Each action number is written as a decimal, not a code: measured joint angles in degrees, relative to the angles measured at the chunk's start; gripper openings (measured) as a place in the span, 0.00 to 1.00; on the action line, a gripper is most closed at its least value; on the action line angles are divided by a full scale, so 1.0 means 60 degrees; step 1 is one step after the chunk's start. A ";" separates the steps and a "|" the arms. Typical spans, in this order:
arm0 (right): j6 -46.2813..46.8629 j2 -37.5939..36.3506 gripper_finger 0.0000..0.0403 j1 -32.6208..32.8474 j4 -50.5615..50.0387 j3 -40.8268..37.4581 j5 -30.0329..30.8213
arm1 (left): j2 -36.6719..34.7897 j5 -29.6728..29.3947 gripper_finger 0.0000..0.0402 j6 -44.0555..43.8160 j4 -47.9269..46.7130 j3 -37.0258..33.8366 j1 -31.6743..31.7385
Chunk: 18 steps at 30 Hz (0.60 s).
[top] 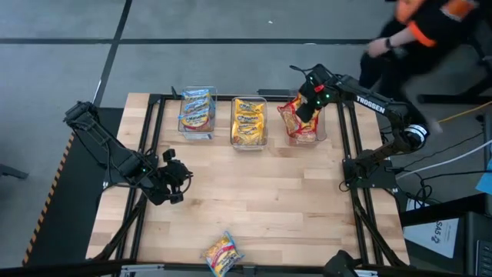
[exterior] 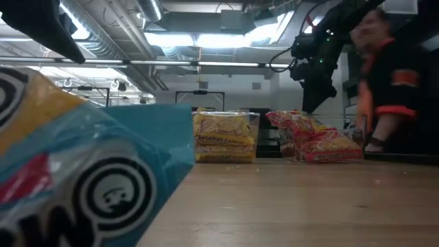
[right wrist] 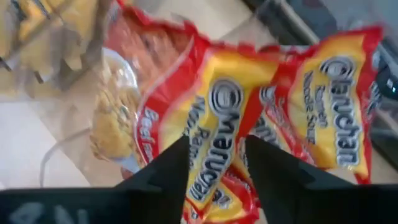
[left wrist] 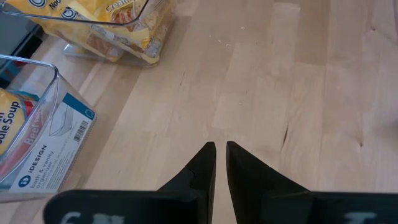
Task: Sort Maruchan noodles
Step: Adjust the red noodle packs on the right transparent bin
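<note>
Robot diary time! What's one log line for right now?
right gripper: open over red packets in right bin | left gripper: shut, waiting over table | loose packet: near front edge

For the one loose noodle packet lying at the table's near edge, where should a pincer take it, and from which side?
The loose noodle packet lies flat and skewed on the table, apart from the bins. Probably best: come straight down and pinch across a crimped end or corner, where thin wrapper fits between the fingers. The left pincer, nearly shut, is nearer.
</note>
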 joint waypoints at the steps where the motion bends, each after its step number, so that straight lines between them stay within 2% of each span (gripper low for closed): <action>1: 0.0000 0.0006 0.43 -0.0002 -0.0003 -0.0041 0.0004 | 0.0002 0.0000 0.08 0.0001 0.0002 -0.0001 0.0000; 6: 0.0006 0.0033 0.51 -0.0001 0.0073 -0.0079 0.0062 | -0.0001 0.0001 0.08 0.0003 -0.0044 -0.0002 0.0000; 9: 0.0018 0.0110 0.52 -0.0004 0.0036 -0.0082 -0.0420 | 0.0002 0.0000 0.08 0.0003 -0.0054 -0.0001 0.0000; 14: 0.0018 0.0422 0.48 -0.0003 0.0001 -0.0082 -0.0586 | 0.0003 0.0001 0.08 0.0004 -0.0059 0.0000 0.0000; 18: 0.0018 0.0635 0.42 -0.0004 0.0000 -0.0082 -0.0564 | 0.0002 0.0001 0.08 0.0004 -0.0056 -0.0003 0.0000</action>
